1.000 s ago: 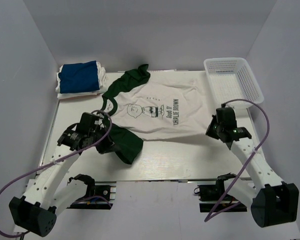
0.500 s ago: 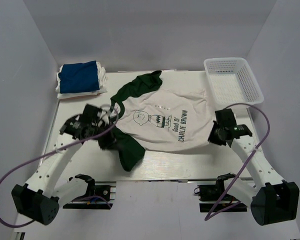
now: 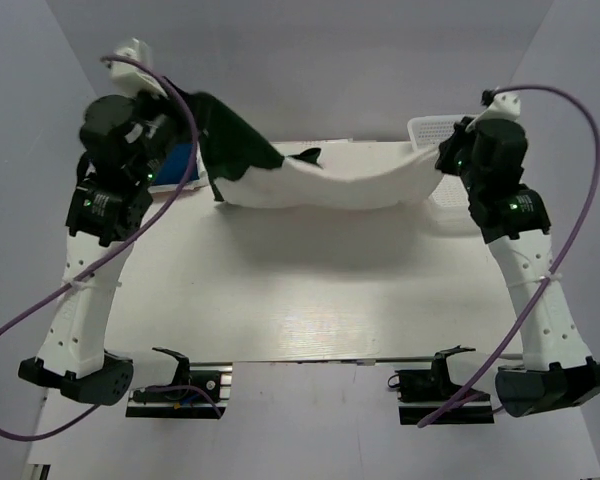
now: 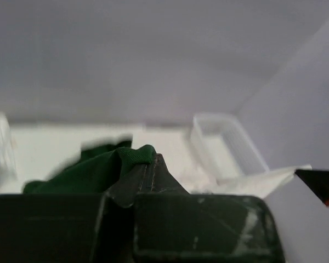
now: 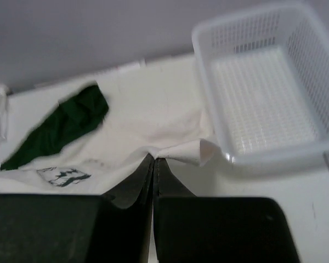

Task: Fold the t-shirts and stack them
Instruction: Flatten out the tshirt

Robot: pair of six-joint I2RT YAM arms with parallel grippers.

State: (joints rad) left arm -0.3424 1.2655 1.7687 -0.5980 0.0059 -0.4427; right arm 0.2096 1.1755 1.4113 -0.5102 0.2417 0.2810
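Hanging high: you have the white t-shirt (image 3: pixel 330 188) stretched in the air between both raised arms. It sags in the middle, well above the bench (image 3: pixel 310 300), and casts a shadow on it.
Left end: dark green cloth (image 3: pixel 230 140) bunches against the white. It is part of that shirt, not a separate one.
Left side: your left pincer (image 4: pixel 134 183) is closed tight on the dark green cloth, and a fold of it pokes up between the fingers.
Right side: your right pincer (image 5: pixel 153 170) is closed tight on a white edge of the t-shirt, with the print partly in its view.
Far left: the blue t-shirt (image 3: pixel 183 160) lies on the bench, mostly hidden behind your left arm.
Far right: the basket (image 5: pixel 274 155) — white mesh — stands on the bench just beside the held white edge.
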